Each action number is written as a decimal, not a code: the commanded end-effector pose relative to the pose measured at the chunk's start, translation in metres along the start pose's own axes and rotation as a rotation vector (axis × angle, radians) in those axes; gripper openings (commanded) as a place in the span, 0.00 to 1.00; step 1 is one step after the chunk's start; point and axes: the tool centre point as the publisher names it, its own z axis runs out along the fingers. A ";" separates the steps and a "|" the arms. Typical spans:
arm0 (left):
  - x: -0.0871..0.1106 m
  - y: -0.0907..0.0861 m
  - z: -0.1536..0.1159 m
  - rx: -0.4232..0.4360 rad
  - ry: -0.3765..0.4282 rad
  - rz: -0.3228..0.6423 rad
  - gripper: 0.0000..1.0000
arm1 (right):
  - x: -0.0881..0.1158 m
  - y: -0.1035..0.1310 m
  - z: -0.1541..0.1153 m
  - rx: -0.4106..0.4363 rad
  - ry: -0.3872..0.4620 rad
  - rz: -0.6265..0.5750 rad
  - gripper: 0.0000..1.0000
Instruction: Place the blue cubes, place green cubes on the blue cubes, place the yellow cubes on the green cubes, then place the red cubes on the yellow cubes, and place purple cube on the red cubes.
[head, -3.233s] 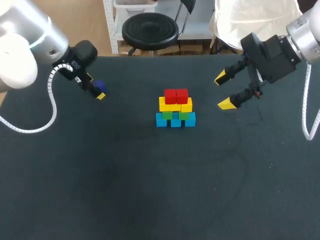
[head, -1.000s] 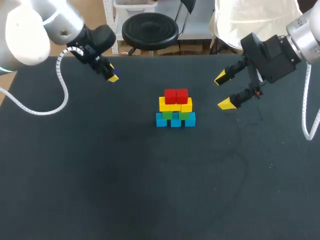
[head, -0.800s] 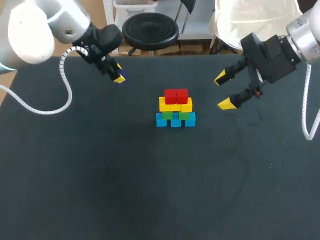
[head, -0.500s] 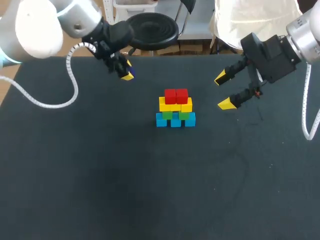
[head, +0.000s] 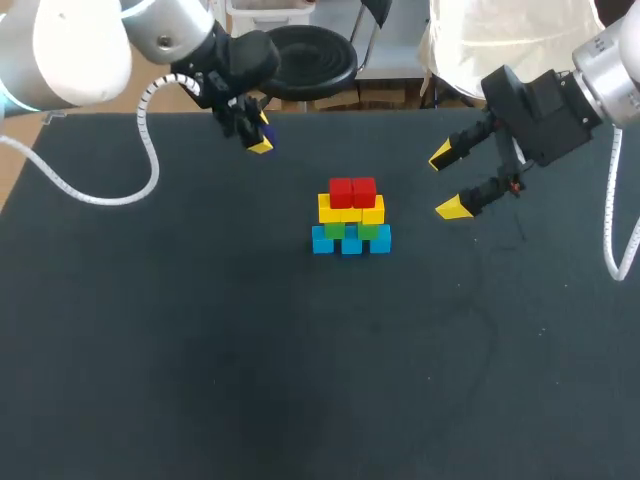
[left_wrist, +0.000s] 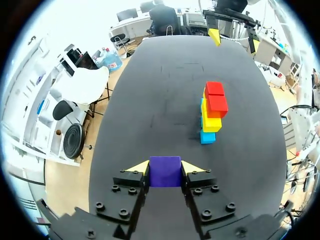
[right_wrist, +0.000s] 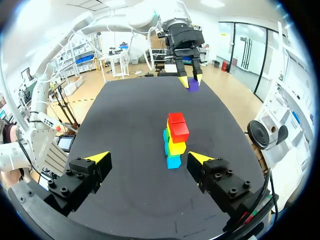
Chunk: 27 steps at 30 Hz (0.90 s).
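Four tiers stand on the bench (head: 200, 350) near its middle: a bottom row of blue cubes (head: 350, 241), green cubes (head: 335, 230) on them, yellow cubes (head: 350, 210) over the green, and a pair of red cubes (head: 352, 191) on top, side by side and touching. The stack looks squared up in the head view, and from the right wrist view it reads as one tidy column. By our reckoning the blue, green, yellow and red stages are done and only the cap is outstanding. The purple cube (left_wrist: 165, 172) is not yet on the stack. Our left pincer (left_wrist: 165, 169) pinches it, both yellow tips pressed to opposite faces. It hangs in the air over the far left part of the bench, well apart from the stack and, judging by the right wrist view, above its height. Our right pincer (head: 448, 183) is spread and holds nothing. It hovers to the right of the stack, tips pointing toward it but clear of the cubes. What is left, as we judge it: bring the purple cube over the two red ones, set it across their seam and let go without nudging the tier. The red pair offers a narrow landing, so centring will matter.
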 end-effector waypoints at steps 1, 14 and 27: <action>0.001 -0.001 0.000 -0.003 0.000 0.001 0.00 | 0.000 0.000 0.000 0.000 -0.002 -0.001 1.00; 0.001 -0.001 0.000 -0.003 0.000 0.001 0.00 | 0.000 0.000 0.000 0.000 -0.002 -0.001 1.00; -0.028 -0.034 -0.026 -0.023 0.020 -0.029 0.00 | 0.000 0.000 0.000 0.000 -0.002 -0.001 1.00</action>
